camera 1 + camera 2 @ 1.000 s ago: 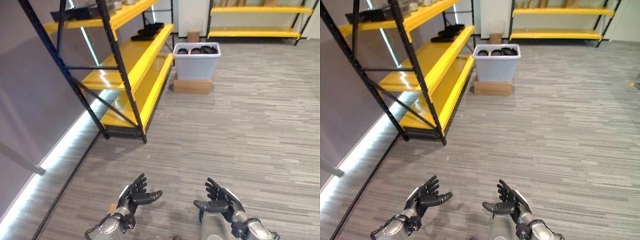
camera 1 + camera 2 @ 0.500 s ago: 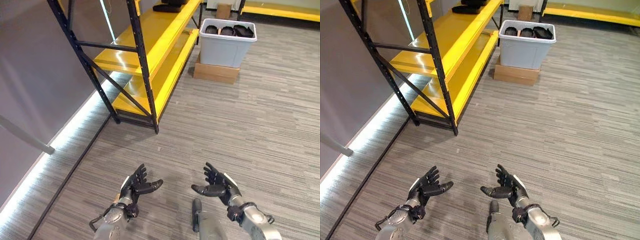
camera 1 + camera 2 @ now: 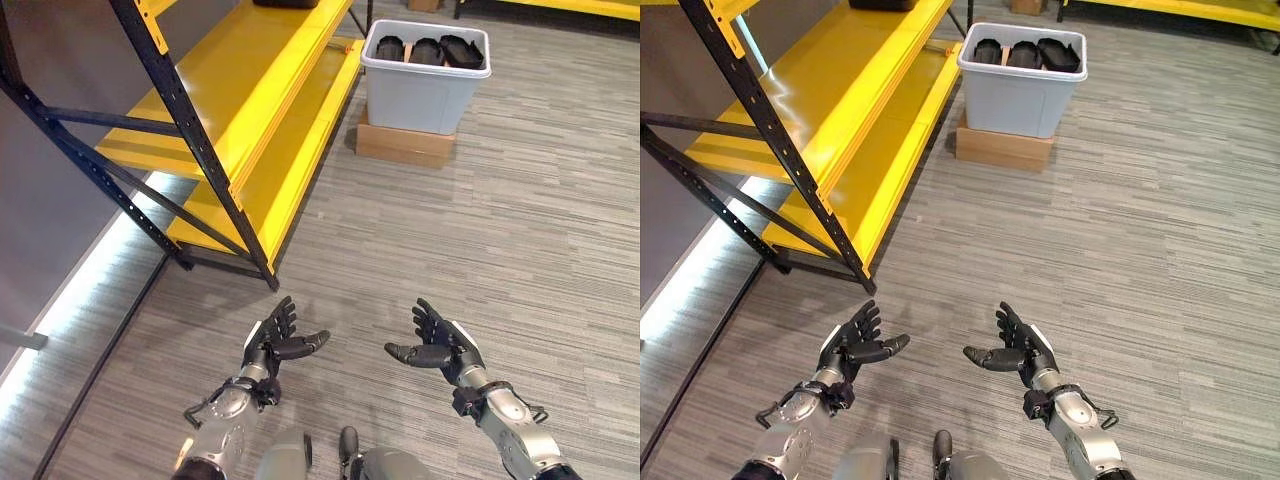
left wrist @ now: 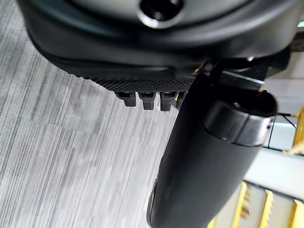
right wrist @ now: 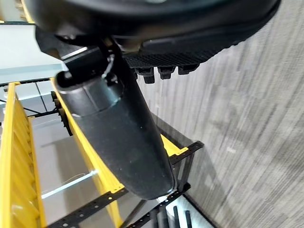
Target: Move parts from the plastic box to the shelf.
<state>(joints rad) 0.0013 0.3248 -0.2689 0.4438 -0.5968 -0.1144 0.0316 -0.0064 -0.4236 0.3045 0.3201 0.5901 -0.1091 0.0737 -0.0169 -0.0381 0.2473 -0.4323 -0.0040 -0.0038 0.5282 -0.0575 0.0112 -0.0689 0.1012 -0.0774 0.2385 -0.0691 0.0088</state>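
Observation:
A grey plastic box (image 3: 420, 85) stands on a flat cardboard box (image 3: 404, 146) on the floor, far ahead of me. Dark parts (image 3: 425, 50) lie in a row inside it. To its left rises the yellow shelf (image 3: 225, 110) with black posts; another dark part (image 3: 290, 3) lies on its upper level at the back. My left hand (image 3: 272, 348) and right hand (image 3: 445, 350) hover high over the floor in front of me, palms facing each other. Both are open and hold nothing. They are far short of the box.
Grey striped carpet runs between me and the box. The nearest black shelf post (image 3: 262, 270) and its diagonal braces stand ahead of my left hand. A grey wall with a light strip (image 3: 60, 300) at its foot runs along the left.
The camera has moved: box and shelf sit nearer and shifted in the picture. Both hands stay open, palms inward, a little higher in the view.

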